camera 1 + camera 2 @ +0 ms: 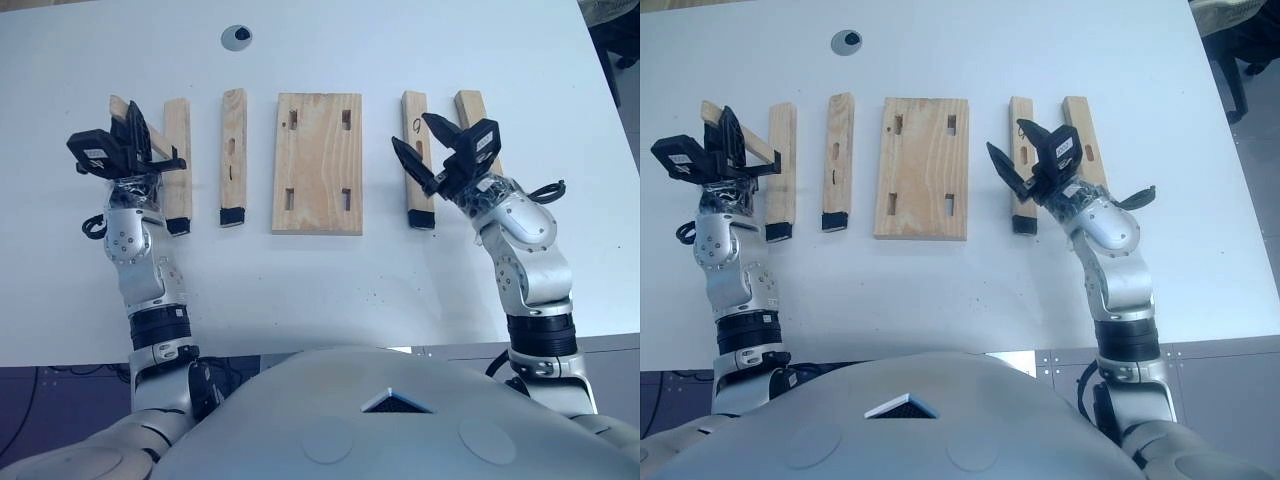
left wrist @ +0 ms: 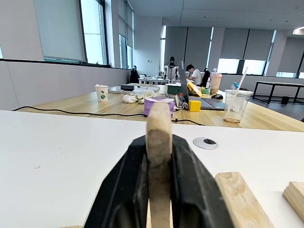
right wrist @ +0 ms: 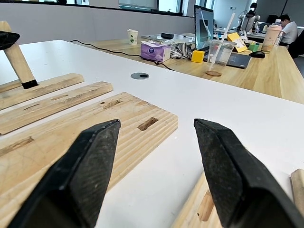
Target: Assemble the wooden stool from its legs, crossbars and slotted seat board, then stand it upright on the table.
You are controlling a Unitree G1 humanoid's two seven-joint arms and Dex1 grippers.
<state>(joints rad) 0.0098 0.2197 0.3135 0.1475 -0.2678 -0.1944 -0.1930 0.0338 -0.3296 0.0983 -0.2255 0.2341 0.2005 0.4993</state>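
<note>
barely started: my left hand (image 1: 155, 155) is clenched on one wooden bar (image 1: 125, 112) at the far left, my right hand (image 1: 411, 130) hangs released. the seat board (image 1: 317, 160) lies flat on the table (image 1: 330, 290), nothing joined yet.

Wood pieces lined up across the white counter (image 1: 320, 290)
Narrow bare strips part the pale slotted pine seat board (image 1: 318, 163) from the flat wooden bars (image 1: 233, 155) beside it; nearer the robot, the counter lies open.
</note>
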